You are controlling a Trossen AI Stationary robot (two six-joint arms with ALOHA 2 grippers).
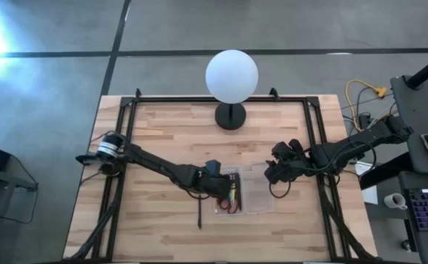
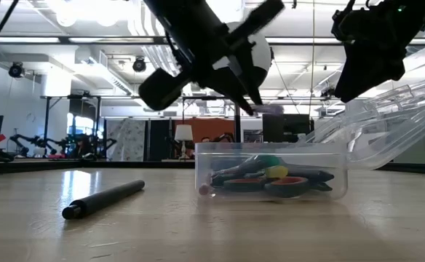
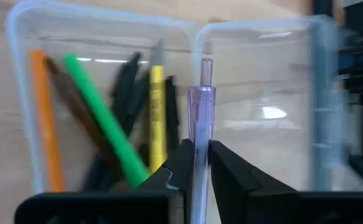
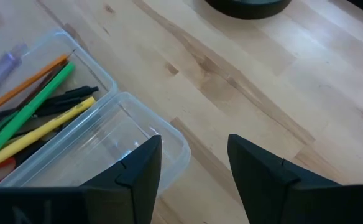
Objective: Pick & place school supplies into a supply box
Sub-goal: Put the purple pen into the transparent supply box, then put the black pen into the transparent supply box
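Supply box [image 1: 245, 192]: clear plastic case, lid hinged open and lying toward the right, set on the bench [image 1: 163, 132] near the middle of its front edge

Contents of box, seen in the left wrist view: orange pencil [image 3: 45, 124], green pen [image 3: 104, 124], yellow pen [image 3: 157, 118], several dark pens [image 3: 128, 78]; red-handled scissors [image 2: 289, 182] show through the wall in the low view

Pale violet pen [image 3: 201, 124]: see-through barrel, pinched between the two fingers of the left tool [image 3: 199, 168], held above the box

Left tool: closed narrowly on the pale violet pen; arm reaches in from the left edge of the bench to the left end of the box

Right tool [image 4: 194, 168]: fingers partly open, holding nothing, hanging over the outer edge of the open lid; arm reaches in from the right edge of the bench

Dark pen [image 1: 198, 213]: lying loose on the bench, just left of the box, near the front edge

White globe lamp [image 1: 231, 77]: on a black stand, middle of the back edge
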